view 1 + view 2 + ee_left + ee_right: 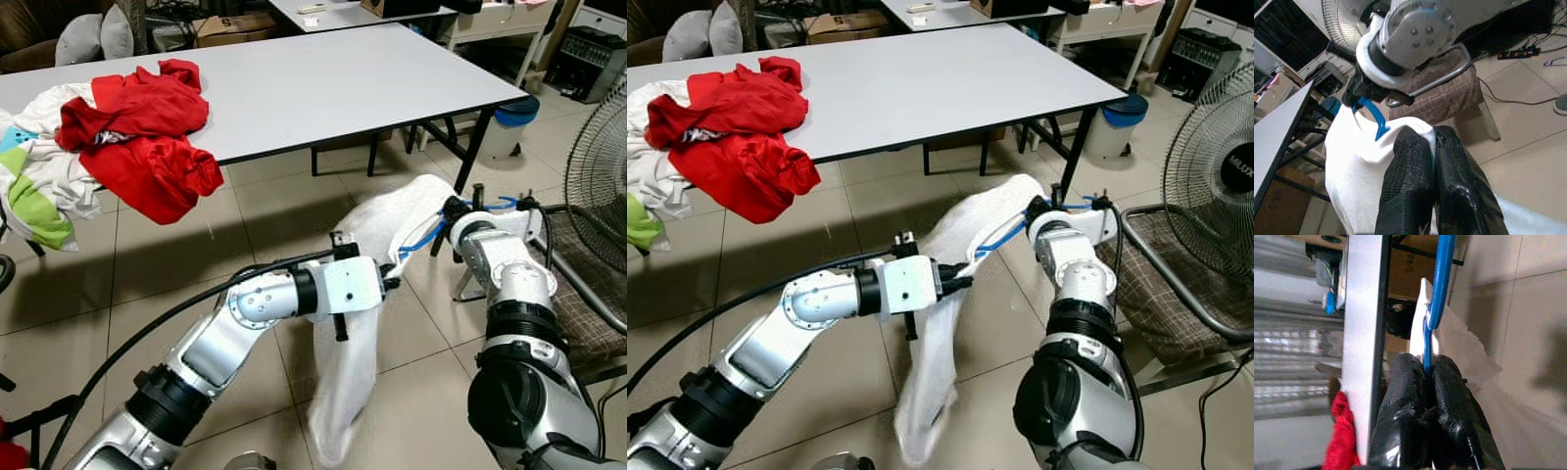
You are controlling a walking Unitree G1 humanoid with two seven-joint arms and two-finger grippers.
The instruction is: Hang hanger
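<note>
A blue hanger (1004, 233) with a white garment (358, 323) partly on it was held in mid-air between the two arms, over the tiled floor (176, 274). The right gripper (1427, 377) had its jaws closed on the hanger's blue wire; the left gripper (1432, 147) had its jaws pressed together at the garment's upper edge. The garment was only partly on the hanger, so what was left was to put the hanger's other arm in and then the hanging itself; no rail or hook was visible. Behind stood a long grey worktop (323, 78) bearing a heap of red clothes (137, 127) beside white ones. To the right were a fan (1215, 186) and a checked chair (1171, 284).
</note>
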